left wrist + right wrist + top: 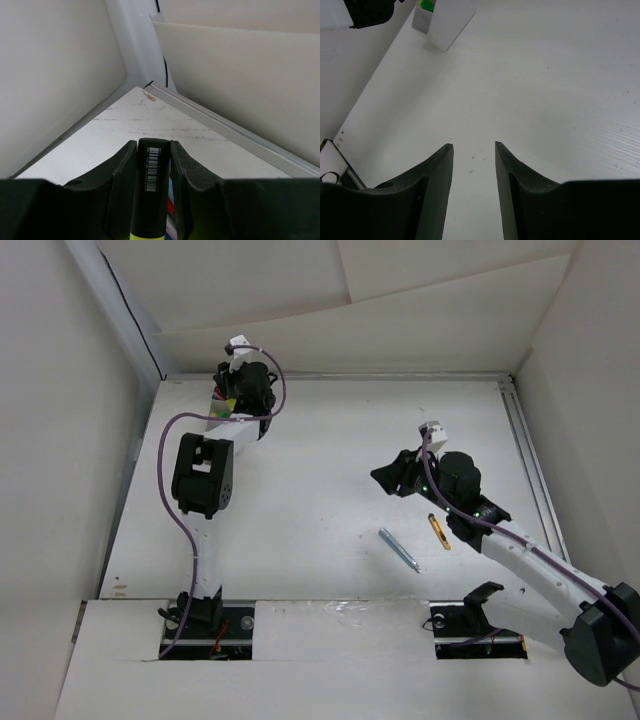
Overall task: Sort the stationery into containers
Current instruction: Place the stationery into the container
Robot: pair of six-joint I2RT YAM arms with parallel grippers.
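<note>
Left fingers pinch black marker; arm extended far-left | right fingers spread; arm bent, centre-right

I have two end effectors: my left end effector and my right end effector. I can count three pieces of stationery: one barcoded black marker pinched in the left, and two loose on the counter, one light blue pen and one black and yellow marker. There is one white box. Red, yellow and green show inside it, but I cannot tell how many pieces those colours make.
</note>
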